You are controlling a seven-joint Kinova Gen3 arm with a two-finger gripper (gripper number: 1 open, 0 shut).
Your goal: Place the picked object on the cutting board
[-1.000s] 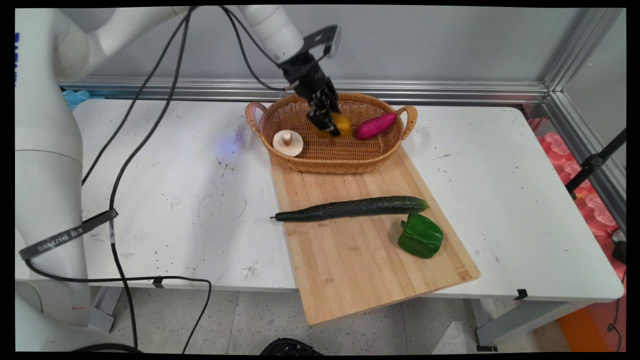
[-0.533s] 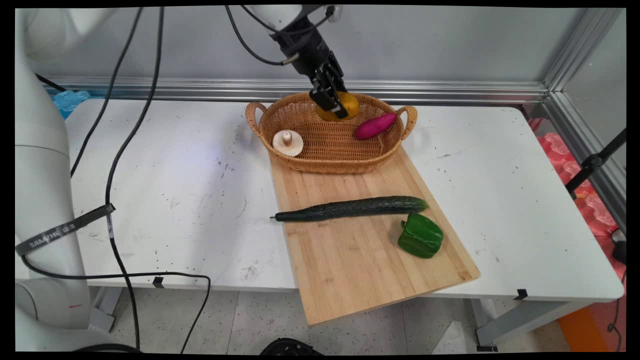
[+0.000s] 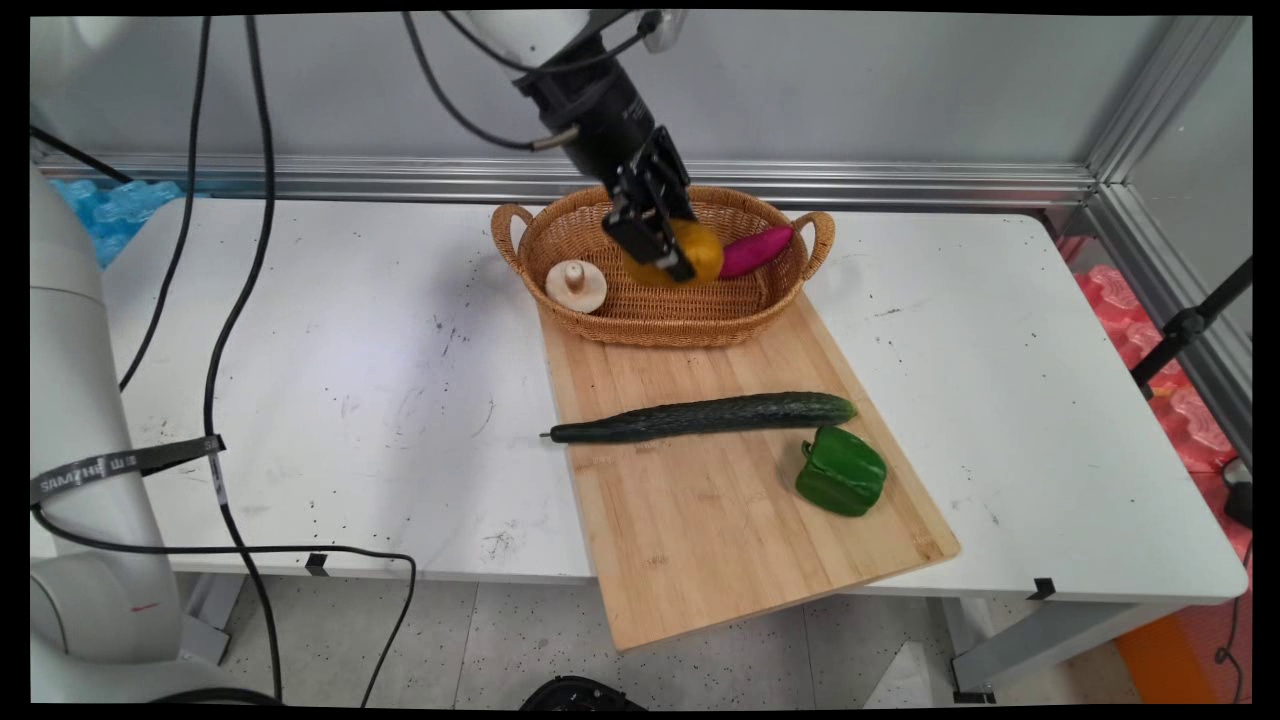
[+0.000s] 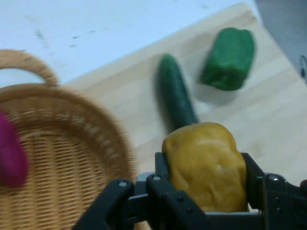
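Gripper [image 3: 668,247] holds a yellow bell pepper clamped between its fingers [image 4: 160,167], lifted above the basket [image 3: 600,320]; mushroom [image 3: 576,285] and purple yam [image 3: 755,250] lie inside.

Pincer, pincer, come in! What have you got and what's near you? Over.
Pincer shut on yellow bell pepper, lifted over basket. Mushroom and purple sweet potato inside. Cucumber, green pepper on cutting board.

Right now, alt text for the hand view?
The gripper has its jaws shut on a yellow bell pepper. Beyond it a cucumber and green pepper lie on a wooden board, with a wicker basket at left.
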